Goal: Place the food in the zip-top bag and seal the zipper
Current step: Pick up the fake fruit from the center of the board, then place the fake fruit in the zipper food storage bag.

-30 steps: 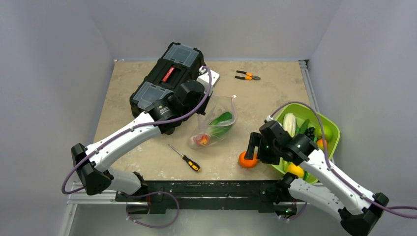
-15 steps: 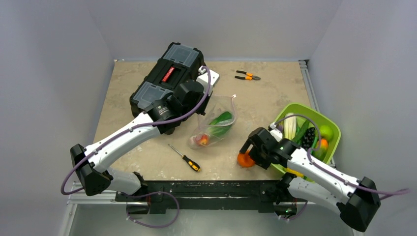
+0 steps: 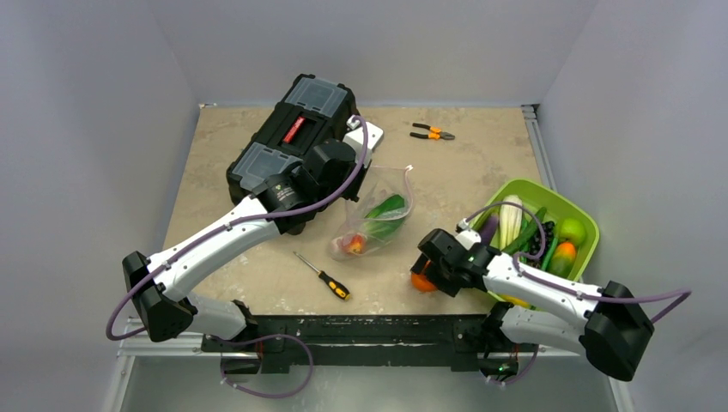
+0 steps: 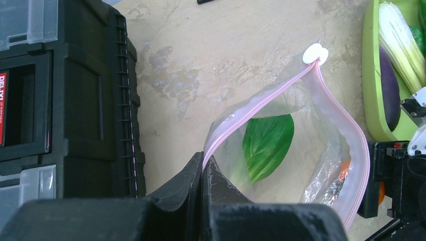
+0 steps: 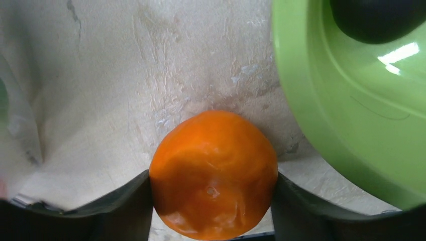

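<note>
The clear zip-top bag [image 3: 382, 215] lies mid-table with its mouth open, and a green leafy piece [image 4: 266, 143] and a red piece [image 3: 354, 245] are inside. My left gripper [image 4: 203, 163] is shut on the pink zipper [image 4: 341, 120] at the bag's left end. It shows next to the toolbox in the top view [image 3: 356, 184]. My right gripper [image 5: 213, 191] is closing on an orange fruit [image 5: 213, 173], low over the table just right of the bag [image 5: 15, 125]. In the top view that gripper [image 3: 427, 273] and the orange [image 3: 421, 281] sit beside the bowl.
The lime-green bowl [image 3: 584, 215] at the right holds more food: a white-stemmed leafy green [image 3: 508, 219], a purple piece [image 3: 489, 230], a green fruit [image 3: 573, 230]. The black toolbox [image 3: 292, 137] stands behind the left arm. A screwdriver [image 3: 322, 276] and pliers [image 3: 432, 132] lie on the table.
My right arm has dropped lower and shifted a little left, and its gripper is now closing on the orange fruit. The left arm and the bag have not moved.
</note>
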`<state>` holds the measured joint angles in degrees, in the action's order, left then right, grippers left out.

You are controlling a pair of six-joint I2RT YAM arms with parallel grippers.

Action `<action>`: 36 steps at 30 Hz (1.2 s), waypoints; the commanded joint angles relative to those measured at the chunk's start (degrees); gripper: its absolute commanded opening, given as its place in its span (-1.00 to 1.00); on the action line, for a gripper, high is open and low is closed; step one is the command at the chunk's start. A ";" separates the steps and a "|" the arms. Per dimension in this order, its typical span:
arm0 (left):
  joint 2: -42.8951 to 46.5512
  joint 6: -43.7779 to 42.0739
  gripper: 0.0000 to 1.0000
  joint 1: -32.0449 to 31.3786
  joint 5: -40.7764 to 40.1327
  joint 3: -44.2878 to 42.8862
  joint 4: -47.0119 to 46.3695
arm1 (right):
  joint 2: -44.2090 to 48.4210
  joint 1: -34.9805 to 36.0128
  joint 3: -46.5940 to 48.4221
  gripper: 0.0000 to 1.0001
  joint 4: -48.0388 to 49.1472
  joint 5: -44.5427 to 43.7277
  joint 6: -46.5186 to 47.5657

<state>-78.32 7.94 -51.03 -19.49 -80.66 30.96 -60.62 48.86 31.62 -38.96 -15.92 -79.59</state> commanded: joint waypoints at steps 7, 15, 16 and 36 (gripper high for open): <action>1.67 0.70 -1.00 0.31 1.43 -1.19 -1.96 | 9.00 1.58 9.08 -0.70 1.79 -1.25 14.57; 1.39 1.31 -1.00 0.31 2.66 -1.16 -1.96 | 20.54 1.59 19.80 -0.77 6.03 1.49 28.49; 1.48 1.43 -1.00 0.29 2.81 -1.12 -1.96 | 20.72 1.59 21.82 -0.78 5.65 1.21 29.35; 2.77 3.15 -1.00 0.34 5.56 -1.17 -1.98 | 1.67 1.58 37.78 0.45 14.12 3.05 39.13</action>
<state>-78.17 10.52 -51.03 -13.74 -80.66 30.96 -59.05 50.26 67.48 -27.75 -13.34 -42.13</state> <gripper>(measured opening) 0.002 0.686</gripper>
